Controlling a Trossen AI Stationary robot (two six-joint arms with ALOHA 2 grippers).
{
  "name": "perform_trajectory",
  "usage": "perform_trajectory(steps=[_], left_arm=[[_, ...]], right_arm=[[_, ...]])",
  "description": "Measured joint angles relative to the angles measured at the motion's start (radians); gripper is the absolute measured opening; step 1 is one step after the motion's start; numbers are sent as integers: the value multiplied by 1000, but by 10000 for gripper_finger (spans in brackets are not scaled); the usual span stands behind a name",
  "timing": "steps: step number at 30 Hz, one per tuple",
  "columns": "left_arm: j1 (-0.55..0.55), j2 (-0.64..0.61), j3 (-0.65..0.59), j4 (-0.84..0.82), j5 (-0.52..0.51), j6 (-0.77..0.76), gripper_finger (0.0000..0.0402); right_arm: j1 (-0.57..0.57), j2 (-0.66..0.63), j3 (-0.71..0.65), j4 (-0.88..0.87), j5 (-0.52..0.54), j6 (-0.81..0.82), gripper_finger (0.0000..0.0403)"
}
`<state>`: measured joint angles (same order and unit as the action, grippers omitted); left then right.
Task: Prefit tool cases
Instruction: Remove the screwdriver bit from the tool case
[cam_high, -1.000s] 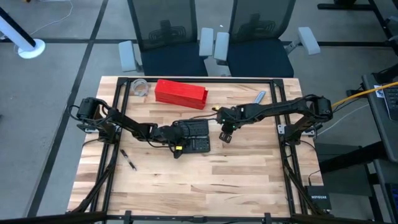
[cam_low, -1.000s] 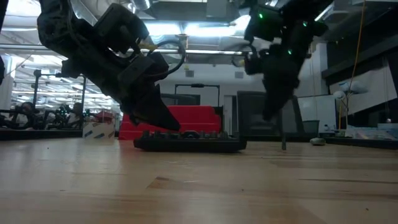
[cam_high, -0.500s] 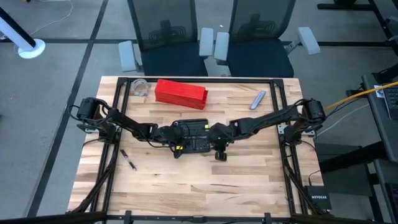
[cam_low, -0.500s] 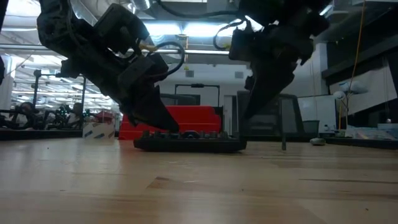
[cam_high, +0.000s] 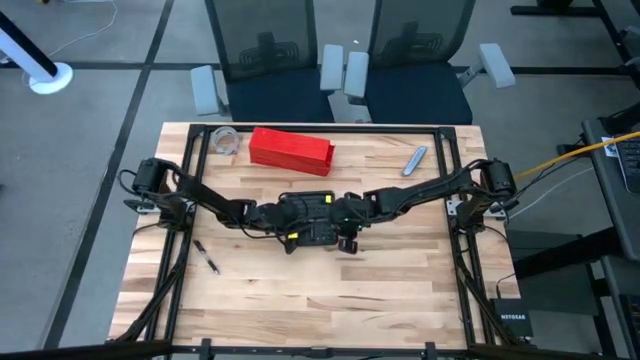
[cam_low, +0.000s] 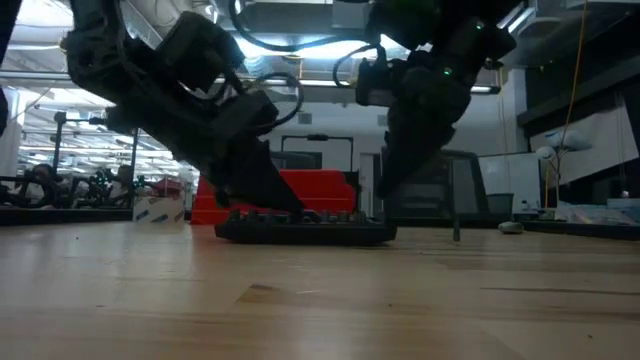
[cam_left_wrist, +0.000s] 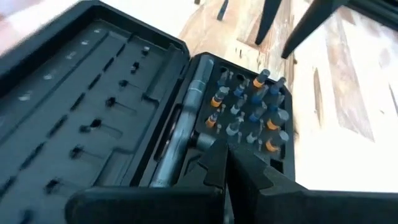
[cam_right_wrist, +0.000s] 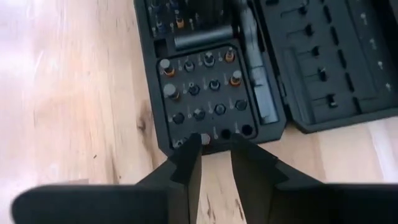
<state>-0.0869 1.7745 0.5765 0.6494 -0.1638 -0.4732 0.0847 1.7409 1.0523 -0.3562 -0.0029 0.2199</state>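
A: Where's the small black plastic tool case (cam_high: 308, 218) with the two hinged halves?

B: Mid-table, lying open and flat on the pale wooden table (cam_high: 300, 300). One half carries a grid of bit sockets, some filled with orange- and blue-collared bits, plus a metal driver handle; the other half is empty moulded slots. The long red box (cam_high: 290, 149) sits behind it, well apart.

A: What has changed?

B: A second ago the right gripper (cam_right_wrist: 214, 163) hung off to the case's right side, clear of it. It has swung in and now hovers at the corner of the socket grid. The case itself has not shifted. I'd judge the right arm is arriving to seat a bit, so the fitting is under way, not finished.

A: And the jaws?

B: The right fingers (cam_right_wrist: 186, 168) stand partly apart with a narrow gap. Something small and pale shows by one tip, but I can't tell whether it's gripped or sitting in a socket. The left gripper (cam_left_wrist: 227, 165) is clenched with nothing between its fingers, tips down over the middle of the case's socket half beside the handle, seemingly steadying it.
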Motion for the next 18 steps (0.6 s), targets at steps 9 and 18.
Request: perform_trajectory(steps=[9,18], left_arm=[[8,14,82,-25,57,77,0],[18,-120,84,-167,56,184,0]], right_arm=[[0,0,0,-7,-16,18,87],[1,0,0,-15,-58,-12,87]])
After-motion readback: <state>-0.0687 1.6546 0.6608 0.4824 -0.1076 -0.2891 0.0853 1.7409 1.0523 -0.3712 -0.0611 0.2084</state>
